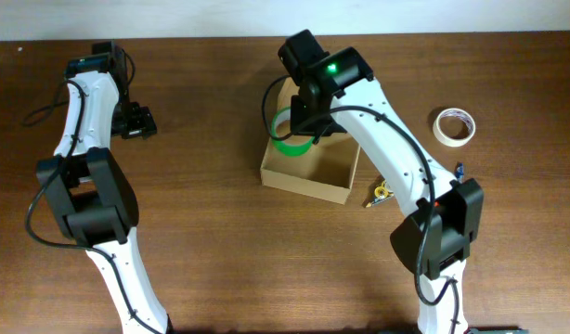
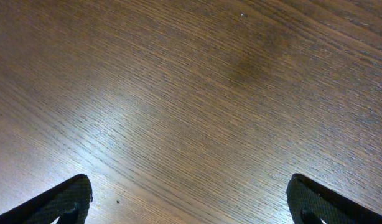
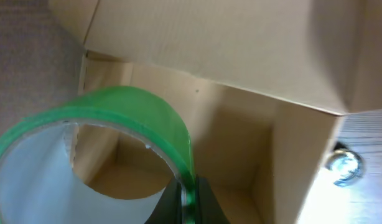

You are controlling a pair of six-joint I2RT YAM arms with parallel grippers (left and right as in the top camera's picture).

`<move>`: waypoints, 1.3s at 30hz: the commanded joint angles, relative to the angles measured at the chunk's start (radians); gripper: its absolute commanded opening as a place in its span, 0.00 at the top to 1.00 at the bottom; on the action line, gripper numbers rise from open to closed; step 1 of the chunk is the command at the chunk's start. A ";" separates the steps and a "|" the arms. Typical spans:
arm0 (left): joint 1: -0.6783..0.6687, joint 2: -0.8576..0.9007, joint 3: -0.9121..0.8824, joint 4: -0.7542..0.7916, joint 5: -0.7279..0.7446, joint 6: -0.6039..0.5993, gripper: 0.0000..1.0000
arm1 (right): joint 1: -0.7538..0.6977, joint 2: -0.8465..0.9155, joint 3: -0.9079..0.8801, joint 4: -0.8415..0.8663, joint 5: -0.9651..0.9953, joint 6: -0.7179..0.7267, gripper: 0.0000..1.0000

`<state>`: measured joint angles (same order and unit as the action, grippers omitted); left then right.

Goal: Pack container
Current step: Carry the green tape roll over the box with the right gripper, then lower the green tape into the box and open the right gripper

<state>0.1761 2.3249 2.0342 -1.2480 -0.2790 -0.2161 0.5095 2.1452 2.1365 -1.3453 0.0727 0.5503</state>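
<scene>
right gripper (image 3: 187, 198) pinching green tape roll (image 3: 141, 112) over box (image 1: 304, 184) mid-frame | left gripper (image 2: 190, 200) wide, empty | box likely light, flimsy; hold a wall

The container (image 1: 304, 186) is a small tan cardboard box. It sits on the desk (image 1: 211, 204) with its top open. A green tape roll (image 1: 287, 139) hangs over its far left corner, pinched by the right gripper (image 3: 188, 198).

dark brown wood-grain table (image 1: 220, 269) fills nearly the whole overhead view, pale plain wall (image 1: 174, 17) strip along the far edge. left wrist view: soft bright glare patch (image 2: 110, 149) on tabletop, grain runs diagonally
</scene>
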 commanded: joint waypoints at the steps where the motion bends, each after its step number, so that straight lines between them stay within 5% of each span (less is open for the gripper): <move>1: 0.003 -0.012 -0.003 0.000 0.007 0.009 0.00 | -0.013 0.005 -0.035 0.023 -0.047 0.016 0.97; 39: 0.003 -0.012 -0.003 0.000 0.006 0.009 0.00 | -0.108 0.005 -0.203 0.161 -0.108 -0.038 0.96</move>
<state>0.1764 2.3249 2.0342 -1.2480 -0.2790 -0.2165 0.3874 2.1464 1.9331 -1.1942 -0.0040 0.5362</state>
